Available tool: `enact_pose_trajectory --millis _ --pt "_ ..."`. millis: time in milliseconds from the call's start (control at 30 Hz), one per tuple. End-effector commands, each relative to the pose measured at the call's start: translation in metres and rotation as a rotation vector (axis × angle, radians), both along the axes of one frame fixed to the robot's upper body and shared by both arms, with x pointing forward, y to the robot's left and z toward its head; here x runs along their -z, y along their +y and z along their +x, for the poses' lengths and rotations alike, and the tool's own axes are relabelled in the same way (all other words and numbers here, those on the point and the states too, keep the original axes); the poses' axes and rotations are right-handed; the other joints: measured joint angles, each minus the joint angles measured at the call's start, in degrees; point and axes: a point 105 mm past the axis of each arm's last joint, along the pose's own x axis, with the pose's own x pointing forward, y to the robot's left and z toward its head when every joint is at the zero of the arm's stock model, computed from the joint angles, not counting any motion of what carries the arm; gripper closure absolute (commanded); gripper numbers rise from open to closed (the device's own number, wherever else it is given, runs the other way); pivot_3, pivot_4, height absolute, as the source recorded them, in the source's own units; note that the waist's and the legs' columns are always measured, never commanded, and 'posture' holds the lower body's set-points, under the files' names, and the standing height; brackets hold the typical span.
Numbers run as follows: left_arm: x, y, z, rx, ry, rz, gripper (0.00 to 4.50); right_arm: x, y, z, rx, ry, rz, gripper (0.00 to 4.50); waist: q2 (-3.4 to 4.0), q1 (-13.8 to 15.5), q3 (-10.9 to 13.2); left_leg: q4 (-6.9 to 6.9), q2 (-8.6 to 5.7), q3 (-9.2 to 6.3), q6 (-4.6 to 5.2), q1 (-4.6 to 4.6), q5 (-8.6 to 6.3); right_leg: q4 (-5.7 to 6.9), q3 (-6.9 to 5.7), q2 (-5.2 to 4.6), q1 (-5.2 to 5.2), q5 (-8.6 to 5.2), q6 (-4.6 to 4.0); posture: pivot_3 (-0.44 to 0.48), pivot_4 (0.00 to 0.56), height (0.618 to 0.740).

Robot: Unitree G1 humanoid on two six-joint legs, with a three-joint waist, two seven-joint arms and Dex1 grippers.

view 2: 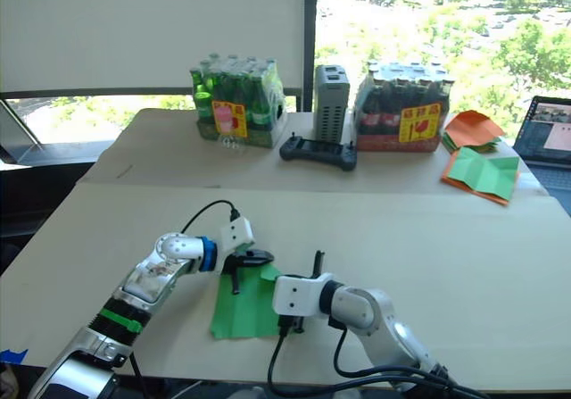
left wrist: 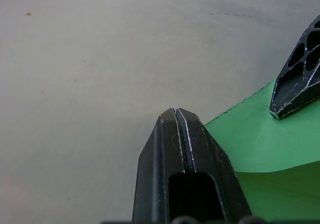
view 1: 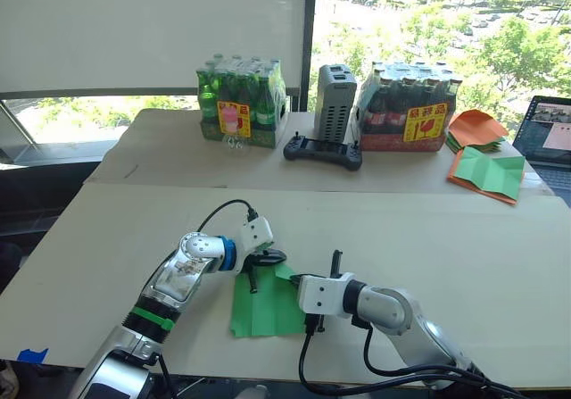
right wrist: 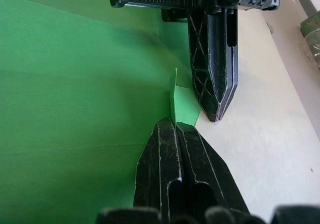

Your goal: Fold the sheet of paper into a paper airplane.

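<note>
One sheet of paper, bright green, lies flat near the front edge of the near table, directly under both pincers. Its far right corner stands up as a thin flap, and in the right wrist view the right gripper has its two fingers pressed together on that raised flap, pinching it. The left gripper meets the sheet's far edge from the other side, its fingers closed flat against each other with nothing seen between them, tips touching down just beside the right gripper's. Well beyond both pincers, on the far table, stand a pack of green bottles, a grey box, a black controller and a pack of dark bottles. Far to the right gripper's side lie orange sheets and a laptop.
</note>
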Motion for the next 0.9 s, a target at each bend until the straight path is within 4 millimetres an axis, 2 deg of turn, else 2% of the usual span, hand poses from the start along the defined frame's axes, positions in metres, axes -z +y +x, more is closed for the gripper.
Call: enact_pose_trajectory --millis 33,133,267,533,600,900 --pt "0.03 0.012 -0.012 0.021 0.059 0.133 4.5 -0.013 0.0 0.003 -0.003 -0.032 0.026 4.43 -0.02 -0.12 -0.01 0.0 0.0 0.0 0.0 0.01 0.0 0.0 0.0 0.0 0.0 0.0 0.0 0.0 0.15 0.675" --pt "0.042 0.02 -0.015 0.023 0.064 0.192 4.5 -0.014 -0.001 0.005 0.009 -0.023 0.037 4.43 -0.03 -0.47 -0.04 -0.03 0.02 0.01 0.0 0.07 0.0 0.04 0.02 0.01 0.02 0.0 0.0 0.0 0.15 0.675" --pt "0.042 0.021 -0.014 0.009 0.055 0.174 4.5 -0.013 -0.004 0.007 0.017 -0.023 0.026 4.43 -0.04 -0.6 -0.07 -0.04 0.03 0.01 0.0 0.15 0.0 0.06 0.02 0.02 0.07 -0.01 0.0 0.0 0.15 0.675" --pt "-0.002 0.007 -0.01 -0.04 0.096 -0.101 4.5 -0.013 -0.002 0.006 0.011 -0.023 0.025 4.43 -0.05 -0.73 -0.07 -0.03 0.02 0.02 0.0 0.11 0.0 0.13 0.03 0.02 0.0 -0.01 0.0 0.0 0.15 0.675" --pt "-0.007 0.006 -0.011 -0.043 0.107 -0.132 4.5 -0.013 -0.001 0.005 0.009 -0.023 0.026 4.43 -0.05 -0.73 -0.06 -0.02 0.01 0.0 0.0 0.06 0.0 0.14 0.01 0.02 -0.03 -0.01 0.0 0.0 0.15 0.675" --pt "0.015 0.018 -0.017 -0.05 0.12 -0.012 4.5 -0.013 -0.001 0.005 0.011 -0.021 0.026 4.43 -0.05 -0.68 -0.06 -0.02 0.02 0.01 -0.01 0.05 0.01 0.12 0.02 0.01 -0.02 -0.01 0.0 0.0 0.15 0.675"
